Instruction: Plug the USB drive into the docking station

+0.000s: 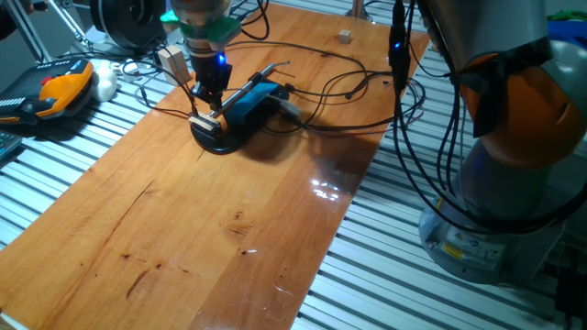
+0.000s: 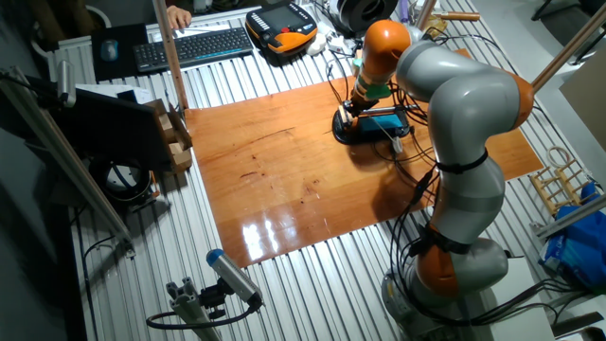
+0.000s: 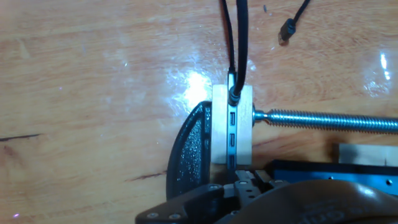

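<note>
The docking station (image 1: 257,98) is a blue box on a black curved base (image 1: 216,139) at the far side of the wooden table; it also shows in the other fixed view (image 2: 383,119). Its pale end face (image 3: 233,124) carries a column of ports, with a black cable in the top one. My gripper (image 1: 209,106) (image 2: 354,106) (image 3: 244,178) stands right at that end face, by the lowest port. Its fingers are close together. Only a small grey bit between them shows, which I take for the USB drive; most of it is hidden.
Thin black cables (image 1: 348,87) loop behind the dock. A threaded rod (image 3: 323,119) sticks out beside the end face. An orange-and-black device (image 1: 60,87) lies off the table's left. A small block (image 1: 345,36) sits at the far edge. The arm's base (image 1: 514,147) is at right.
</note>
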`<state>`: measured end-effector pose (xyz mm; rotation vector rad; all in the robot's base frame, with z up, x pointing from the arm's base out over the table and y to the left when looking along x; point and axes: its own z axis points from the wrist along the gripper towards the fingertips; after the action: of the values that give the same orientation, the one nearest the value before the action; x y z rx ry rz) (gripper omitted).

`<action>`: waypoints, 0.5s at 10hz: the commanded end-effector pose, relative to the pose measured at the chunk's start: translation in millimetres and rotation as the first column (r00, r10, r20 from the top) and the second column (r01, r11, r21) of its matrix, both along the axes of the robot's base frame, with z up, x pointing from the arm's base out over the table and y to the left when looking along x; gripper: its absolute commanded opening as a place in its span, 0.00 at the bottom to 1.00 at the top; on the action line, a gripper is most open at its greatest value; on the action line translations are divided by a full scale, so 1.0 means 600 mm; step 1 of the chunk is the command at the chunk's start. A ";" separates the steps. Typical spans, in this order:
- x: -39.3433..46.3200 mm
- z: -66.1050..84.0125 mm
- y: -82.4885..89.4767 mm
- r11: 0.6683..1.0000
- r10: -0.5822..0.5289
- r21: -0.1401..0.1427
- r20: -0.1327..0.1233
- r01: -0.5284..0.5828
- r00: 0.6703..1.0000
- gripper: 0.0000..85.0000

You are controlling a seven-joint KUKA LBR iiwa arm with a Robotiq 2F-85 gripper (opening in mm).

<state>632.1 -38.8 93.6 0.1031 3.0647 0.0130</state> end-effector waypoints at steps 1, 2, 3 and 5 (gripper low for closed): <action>0.000 -0.002 0.000 1.000 0.002 -0.004 0.000 -0.002 1.000 0.00; 0.000 -0.002 0.001 1.000 0.002 -0.009 0.000 -0.002 1.000 0.00; -0.001 -0.003 0.002 1.000 0.002 -0.009 -0.004 -0.002 1.000 0.00; -0.005 -0.005 0.006 1.000 -0.005 -0.012 -0.009 0.004 1.000 0.00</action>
<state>629.0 -34.8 90.0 0.1094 3.0731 -0.0067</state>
